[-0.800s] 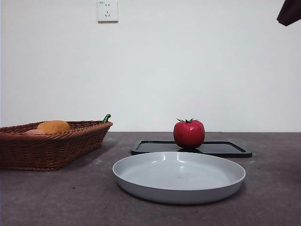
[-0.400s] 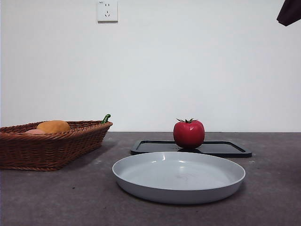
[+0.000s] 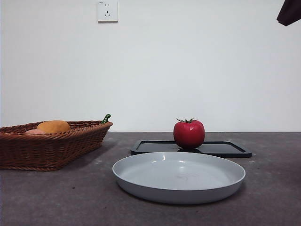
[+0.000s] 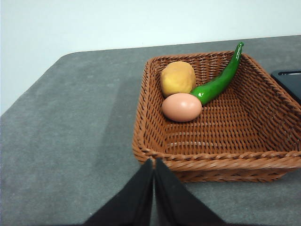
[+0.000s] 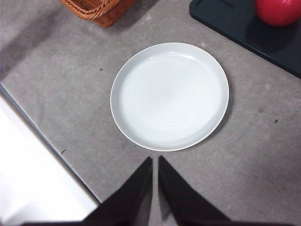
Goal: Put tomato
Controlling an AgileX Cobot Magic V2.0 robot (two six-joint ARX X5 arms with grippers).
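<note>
Nothing on the table has shifted since the earlier frames. Glossy round red tomato point(image 3: 189, 134) stands on the far black flat tray point(image 3: 225, 149), behind the grey plate point(image 3: 178, 177). Judged smooth, slippery; grasp across its widest part. Left gripper point(image 4: 154, 165) and right gripper point(image 5: 155, 162) pressed together, empty.

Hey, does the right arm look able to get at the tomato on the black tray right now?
Probably yes: the tomato stands alone on the black tray, nothing over it, and the right gripper hangs to the right of the nearby plate.

Front low and level, wrists overhead, sharing basket point(image 3: 51, 143)
</note>
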